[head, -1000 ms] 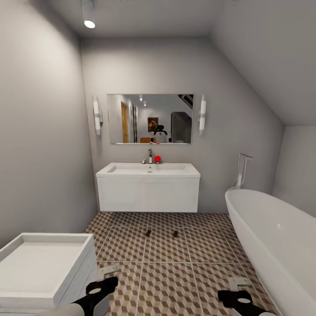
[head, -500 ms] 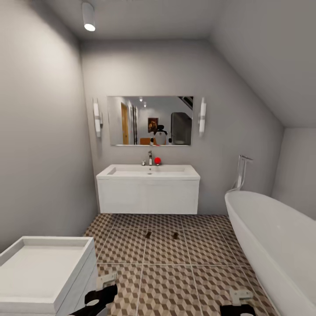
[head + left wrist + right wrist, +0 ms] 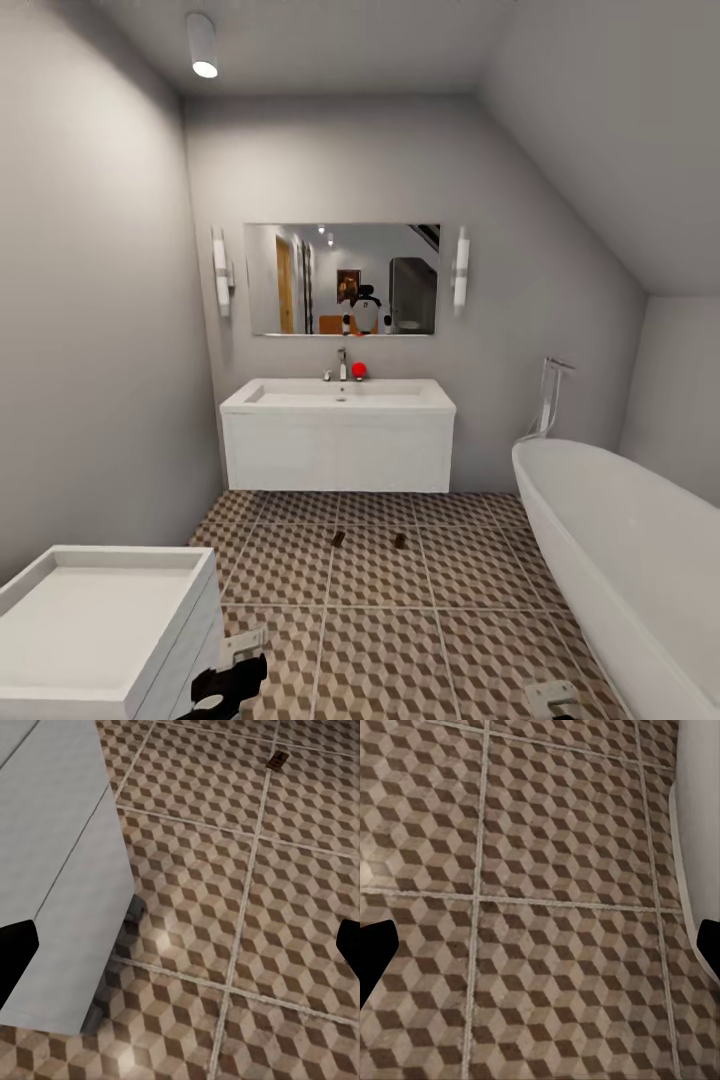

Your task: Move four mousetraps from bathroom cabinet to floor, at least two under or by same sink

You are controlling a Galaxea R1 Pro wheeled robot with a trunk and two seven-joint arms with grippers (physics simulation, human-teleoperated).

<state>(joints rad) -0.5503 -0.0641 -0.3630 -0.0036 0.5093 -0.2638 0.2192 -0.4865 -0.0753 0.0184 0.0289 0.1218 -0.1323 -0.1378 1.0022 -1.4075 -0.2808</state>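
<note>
Two small tan wooden mousetraps (image 3: 338, 539) (image 3: 400, 540) lay side by side on the cube-patterned brown and beige bathroom floor (image 3: 380, 590), just before the wide white rectangular bathroom sink (image 3: 338, 398) on its vanity. We had barely moved over the last second, the view shifting slightly and our arms dropping low. Our left gripper (image 3: 180, 945) and right gripper (image 3: 540, 945) hung spread and empty. Two more traps, we judged, awaited collection.
</note>
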